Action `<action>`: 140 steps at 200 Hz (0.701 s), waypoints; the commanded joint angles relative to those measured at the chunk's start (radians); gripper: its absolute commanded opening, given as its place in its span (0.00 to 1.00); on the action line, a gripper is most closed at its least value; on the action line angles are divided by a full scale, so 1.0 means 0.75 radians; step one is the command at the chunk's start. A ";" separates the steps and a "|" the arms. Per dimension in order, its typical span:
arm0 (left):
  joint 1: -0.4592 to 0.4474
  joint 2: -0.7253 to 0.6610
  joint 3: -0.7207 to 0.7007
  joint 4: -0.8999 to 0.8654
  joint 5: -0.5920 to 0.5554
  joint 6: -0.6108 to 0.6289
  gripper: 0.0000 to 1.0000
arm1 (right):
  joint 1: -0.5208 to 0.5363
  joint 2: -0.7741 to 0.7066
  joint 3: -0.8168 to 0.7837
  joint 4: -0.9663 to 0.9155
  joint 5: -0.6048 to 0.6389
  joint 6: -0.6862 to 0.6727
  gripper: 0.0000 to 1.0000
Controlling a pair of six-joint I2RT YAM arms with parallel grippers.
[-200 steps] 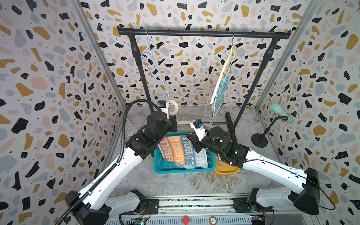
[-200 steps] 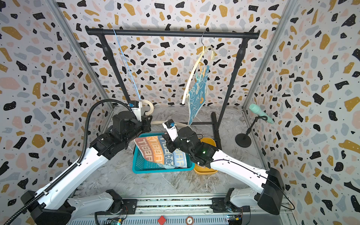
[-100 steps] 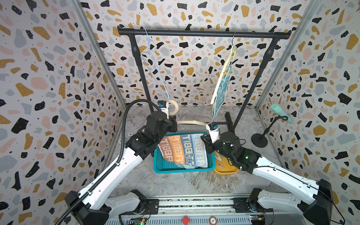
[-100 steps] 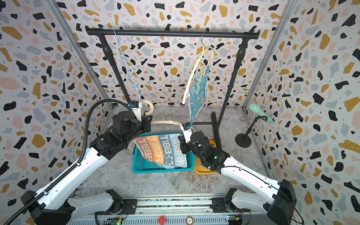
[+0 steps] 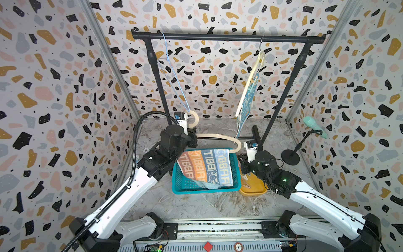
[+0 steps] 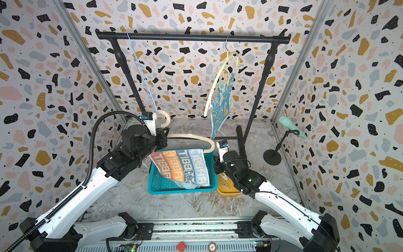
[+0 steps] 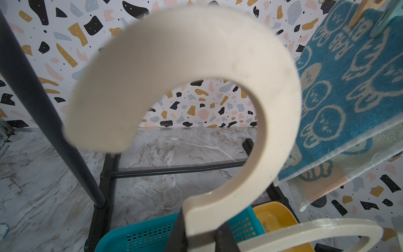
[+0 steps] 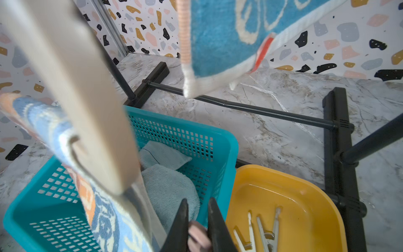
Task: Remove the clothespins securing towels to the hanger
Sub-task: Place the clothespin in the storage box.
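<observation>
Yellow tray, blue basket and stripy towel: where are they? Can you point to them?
yellow tray (image 8: 283, 192): right wrist view, bare inside bottom.
blue basket (image 5: 187, 190): a top view, front rim.
stripy towel (image 5: 202, 165): a top view, middle stripes.

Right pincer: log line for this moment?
right pincer: shut on pink clothespin | left pincer: shut on cream hanger | striped towel: on cream hanger, over basket | yellow tray: holds clothespins

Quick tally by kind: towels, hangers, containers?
Towels: 3 (striped towel, teal rabbit towel, pale blue towel)
Hangers: 3 (blue wire hanger, hung cream hanger, lower cream hanger)
Containers: 2 (teal basket, yellow tray)
Total: 8
</observation>
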State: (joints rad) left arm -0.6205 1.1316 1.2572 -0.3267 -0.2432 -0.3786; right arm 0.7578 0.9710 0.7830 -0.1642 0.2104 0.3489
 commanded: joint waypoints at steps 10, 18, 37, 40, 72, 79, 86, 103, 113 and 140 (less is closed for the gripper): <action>-0.007 -0.032 0.000 0.098 0.011 0.016 0.00 | -0.060 -0.045 -0.032 -0.027 0.015 0.025 0.00; -0.007 -0.032 0.000 0.099 0.009 0.016 0.00 | -0.077 -0.044 -0.042 -0.026 0.008 0.029 0.00; -0.007 -0.032 -0.008 0.104 0.005 0.016 0.00 | -0.115 -0.041 -0.064 -0.023 -0.023 0.039 0.00; -0.007 -0.031 -0.010 0.106 0.005 0.016 0.00 | -0.120 -0.039 -0.066 -0.024 -0.027 0.040 0.00; -0.007 -0.028 -0.006 0.106 0.009 0.011 0.00 | -0.140 -0.035 -0.107 -0.014 -0.014 0.045 0.00; -0.007 -0.029 -0.004 0.102 0.011 0.010 0.00 | -0.143 -0.034 -0.118 -0.008 -0.015 0.045 0.00; -0.007 -0.032 -0.005 0.096 0.010 0.010 0.00 | -0.149 -0.030 -0.128 -0.001 -0.015 0.045 0.00; -0.008 -0.037 -0.010 0.089 0.002 0.010 0.00 | -0.163 -0.013 -0.147 0.006 -0.014 0.046 0.00; -0.007 -0.042 -0.016 0.091 -0.001 0.010 0.00 | -0.173 0.000 -0.156 0.004 -0.013 0.046 0.00; -0.008 -0.048 -0.028 0.106 -0.005 0.008 0.00 | -0.206 0.045 -0.183 0.011 -0.013 0.048 0.00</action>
State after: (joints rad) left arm -0.6205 1.1221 1.2495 -0.3115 -0.2443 -0.3782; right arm 0.6239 0.9863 0.6567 -0.1631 0.1959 0.3771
